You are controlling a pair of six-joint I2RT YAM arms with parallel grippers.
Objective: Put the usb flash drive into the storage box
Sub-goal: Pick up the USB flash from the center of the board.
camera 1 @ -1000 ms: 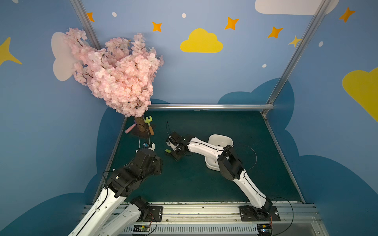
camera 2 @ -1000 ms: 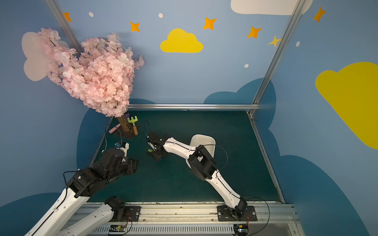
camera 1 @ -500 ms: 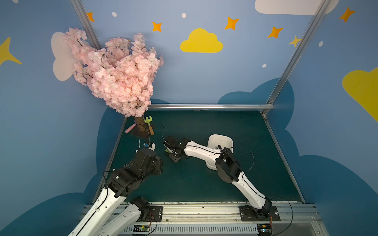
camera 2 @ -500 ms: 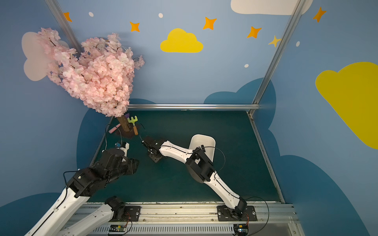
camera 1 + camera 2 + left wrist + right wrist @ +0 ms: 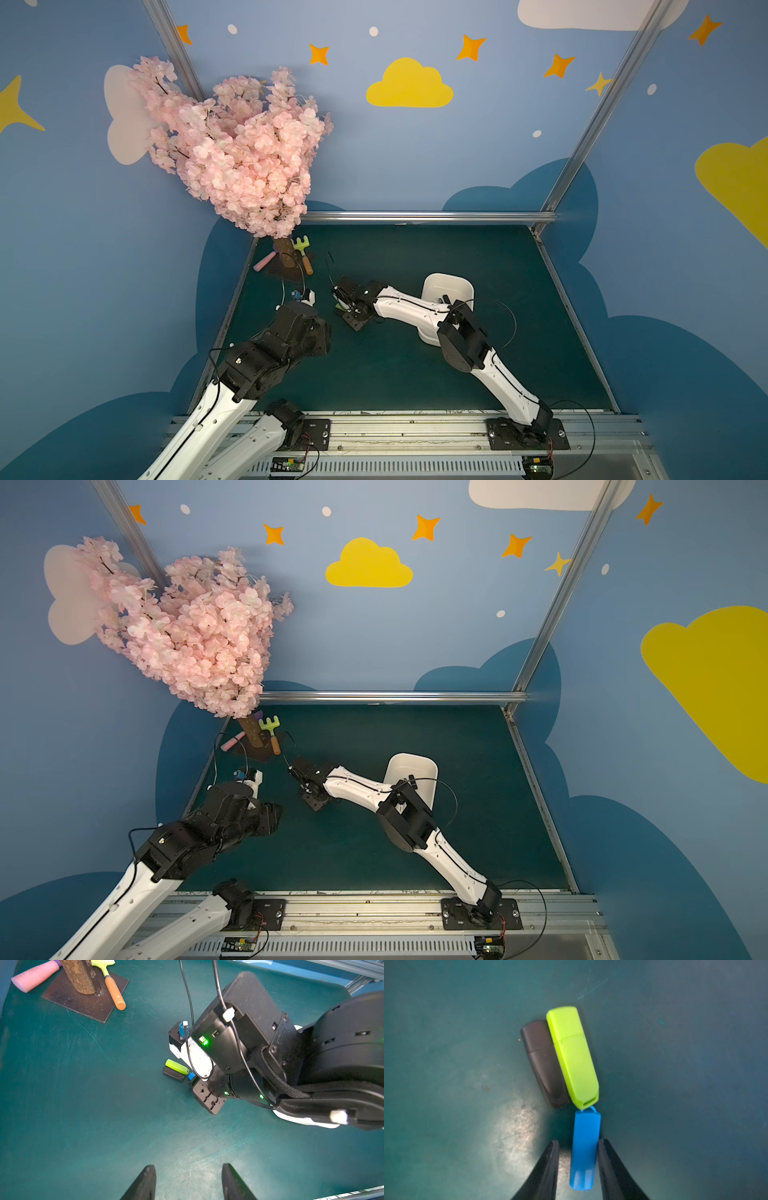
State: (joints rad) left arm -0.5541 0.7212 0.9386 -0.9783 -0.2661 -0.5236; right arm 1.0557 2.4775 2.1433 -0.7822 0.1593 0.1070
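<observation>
From above, in both top views: find the right gripper (image 5: 348, 309) (image 5: 311, 796) low on the green mat (image 5: 374, 374). Shifted a little toward the left arm (image 5: 286, 345) since a second ago. Held out there on a long, stretched right arm (image 5: 407, 305), with the elbow bent up in front of the storage box (image 5: 448, 286). No stick to be seen in the part of the white box on show. Left arm folded by the mat's left edge, same as a second ago.

Left wrist view: see the left gripper (image 5: 188, 1166) over bare mat, fingers wide apart, holding nothing. Past it, spot a green drive (image 5: 176, 1066) and a black drive (image 5: 174, 1073) side by side.

Right wrist view: look at the two black fingers (image 5: 548, 1167) on both sides of the blue usb flash drive (image 5: 586, 1126). Closer together than a second ago, so squeezing in for a grab. Touching on one side, with a thin gap on the other; not clamped yet. Drive flat on the mat, well apart from the box. Lifting and carrying yet to come.
</observation>
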